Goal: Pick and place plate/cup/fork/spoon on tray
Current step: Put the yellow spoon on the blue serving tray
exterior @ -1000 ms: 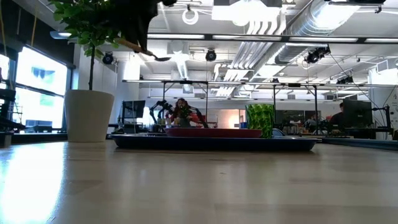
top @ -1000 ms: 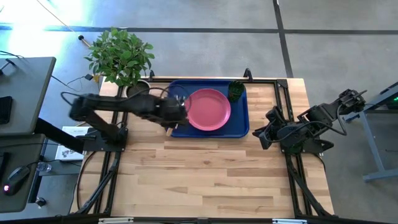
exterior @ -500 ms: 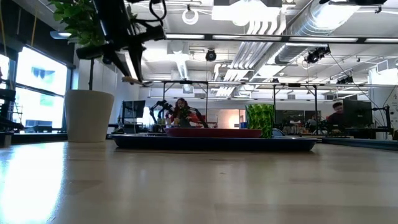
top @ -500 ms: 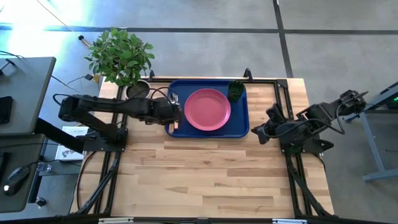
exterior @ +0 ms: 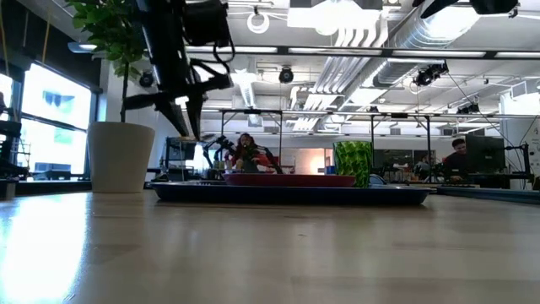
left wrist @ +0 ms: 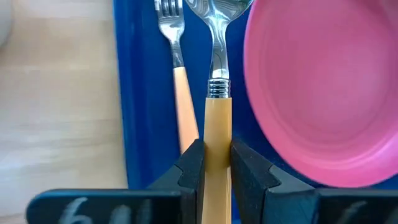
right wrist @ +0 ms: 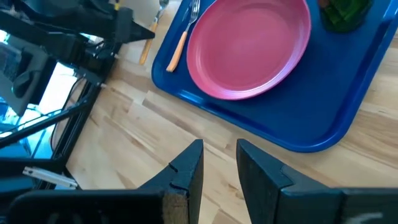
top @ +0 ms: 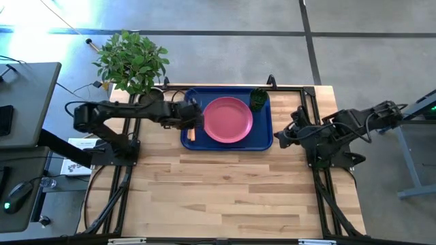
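The dark blue tray (top: 264, 136) lies at the table's far middle. On it rest the pink plate (top: 228, 119), the green cup (top: 258, 99) at its far right corner, and the fork (left wrist: 180, 81) along its left rim, tines toward the far edge. My left gripper (top: 193, 120) hovers over the tray's left part, shut on the spoon (left wrist: 217, 62), which shows between fork and plate; its bowl is cut off by the picture's edge. My right gripper (top: 278, 139) is open and empty just right of the tray. My left gripper pinches the spoon's tan-orange handle (left wrist: 217, 134) between its two fingers, which lie against the handle's two sides. The handle's free end sticks out past the gripper toward the near edge. The fingers come from above, slanting. The spoon is lifted clear of the tray, its bowl toward the far edge.
A potted plant (top: 133, 60) in a grey-white pot (exterior: 121, 156) stands at the table's far left corner, close to my left arm. Bare wood (top: 231, 197) fills the table's near half. The right wrist view shows the tray's near rim (right wrist: 323, 134).
My left gripper has come down toward the tray's left part with the spoon, still shut on it. The spoon has swung from lying tilted high up to pointing along the tray's left side. My right gripper has edged toward the tray.
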You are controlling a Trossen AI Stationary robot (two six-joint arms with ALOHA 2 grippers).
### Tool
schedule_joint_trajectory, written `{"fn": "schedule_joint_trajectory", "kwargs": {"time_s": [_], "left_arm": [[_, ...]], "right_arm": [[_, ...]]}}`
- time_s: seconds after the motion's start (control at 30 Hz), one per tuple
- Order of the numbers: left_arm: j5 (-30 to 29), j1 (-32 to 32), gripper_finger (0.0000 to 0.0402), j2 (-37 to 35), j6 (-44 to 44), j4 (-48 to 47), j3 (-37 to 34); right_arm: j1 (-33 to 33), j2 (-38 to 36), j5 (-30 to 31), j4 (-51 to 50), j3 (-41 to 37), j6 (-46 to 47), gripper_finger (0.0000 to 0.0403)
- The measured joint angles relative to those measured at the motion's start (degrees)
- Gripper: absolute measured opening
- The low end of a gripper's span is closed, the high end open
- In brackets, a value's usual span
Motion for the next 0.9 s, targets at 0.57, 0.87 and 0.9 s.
{"fn": "schedule_joint_trajectory", "kwargs": {"time_s": [0.57,0.87,0.9], "left_arm": [[8.81,6.87,0.0047,10.74,0.11,8.69,-0.02],[10.18,7.20,0.0047,14.66,0.12,10.78,-0.04],[10.22,7.20,0.0047,14.95,0.06,11.45,-0.02]], "right_arm": [[-3.51,0.01,-1.64,-2.28,0.00,-1.51,0.0087],[-3.59,0.01,-1.77,-2.26,0.00,-1.71,0.0087],[-3.59,0.01,-1.82,-2.26,0.00,-1.71,0.0087]]}}
